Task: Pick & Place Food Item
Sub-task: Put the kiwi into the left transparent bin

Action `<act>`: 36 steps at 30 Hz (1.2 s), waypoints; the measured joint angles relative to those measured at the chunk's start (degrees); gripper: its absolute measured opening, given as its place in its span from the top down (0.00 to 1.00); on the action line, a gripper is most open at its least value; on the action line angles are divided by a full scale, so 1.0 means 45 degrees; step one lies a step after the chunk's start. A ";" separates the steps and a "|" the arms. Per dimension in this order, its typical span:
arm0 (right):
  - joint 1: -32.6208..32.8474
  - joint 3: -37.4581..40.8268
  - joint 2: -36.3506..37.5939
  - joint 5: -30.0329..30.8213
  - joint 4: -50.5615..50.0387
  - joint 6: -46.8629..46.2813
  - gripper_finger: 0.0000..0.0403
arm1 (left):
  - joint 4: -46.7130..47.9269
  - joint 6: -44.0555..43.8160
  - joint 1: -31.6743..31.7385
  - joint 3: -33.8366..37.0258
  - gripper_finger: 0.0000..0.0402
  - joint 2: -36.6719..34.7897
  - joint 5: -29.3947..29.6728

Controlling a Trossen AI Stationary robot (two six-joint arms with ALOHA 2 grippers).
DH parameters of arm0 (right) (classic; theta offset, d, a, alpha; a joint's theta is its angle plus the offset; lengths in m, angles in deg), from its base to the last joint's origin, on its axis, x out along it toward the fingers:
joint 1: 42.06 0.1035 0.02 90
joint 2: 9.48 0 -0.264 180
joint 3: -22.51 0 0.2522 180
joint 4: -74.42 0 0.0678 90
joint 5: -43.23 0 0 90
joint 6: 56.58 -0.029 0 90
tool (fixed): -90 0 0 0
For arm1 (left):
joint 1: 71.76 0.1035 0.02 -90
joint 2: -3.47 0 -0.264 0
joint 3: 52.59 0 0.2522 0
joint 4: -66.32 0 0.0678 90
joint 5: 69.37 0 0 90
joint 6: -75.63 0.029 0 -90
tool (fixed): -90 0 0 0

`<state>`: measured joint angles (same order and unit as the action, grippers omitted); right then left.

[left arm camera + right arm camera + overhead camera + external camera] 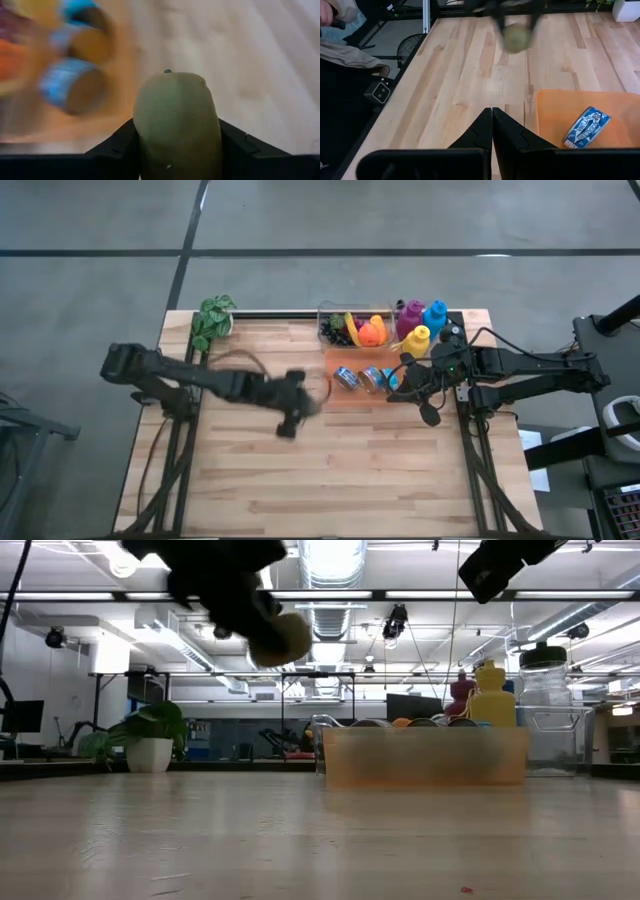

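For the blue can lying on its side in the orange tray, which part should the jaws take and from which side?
Probably the can's curved sides, across its width, coming straight down from above. It lies flat on its side in the orange tray, label up, so its round ends face sideways and the tray's bottom blocks any reach from below.

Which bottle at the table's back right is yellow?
The yellow bottle, the one nearest the orange tray; the blue bottle and the magenta bottle stand behind it.
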<state>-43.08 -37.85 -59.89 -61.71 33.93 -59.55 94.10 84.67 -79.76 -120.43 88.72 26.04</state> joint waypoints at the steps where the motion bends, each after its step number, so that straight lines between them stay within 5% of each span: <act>1: 0.0002 0.0002 0.0000 -0.0004 0.0006 0.0002 0.98 | 0.0090 0.0114 0.0475 -0.0330 0.56 0.0000 -0.0004; 9: 0.0000 0.0001 0.0000 -0.0002 0.0002 0.0002 0.98 | -0.0061 0.0387 0.4531 -0.2175 0.56 0.0034 -0.0800; 15: -0.0003 -0.0002 0.0000 0.0000 0.0006 -0.0001 0.98 | -0.2608 -0.0011 0.6840 -0.2114 0.57 0.0933 -0.2666; 27: 0.0002 0.0002 -0.0005 -0.0005 0.0028 0.0002 0.98 | -0.3104 0.0319 0.7549 -0.4416 0.55 0.4549 -0.2724; 36: -0.0001 0.0002 -0.0005 0.0000 0.0020 0.0000 0.98 | -0.2873 -0.0105 0.7632 -0.5298 0.40 0.5130 -0.1467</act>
<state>-43.08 -37.84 -59.92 -61.71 34.02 -59.55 81.17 84.20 -45.41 -144.28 111.81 19.44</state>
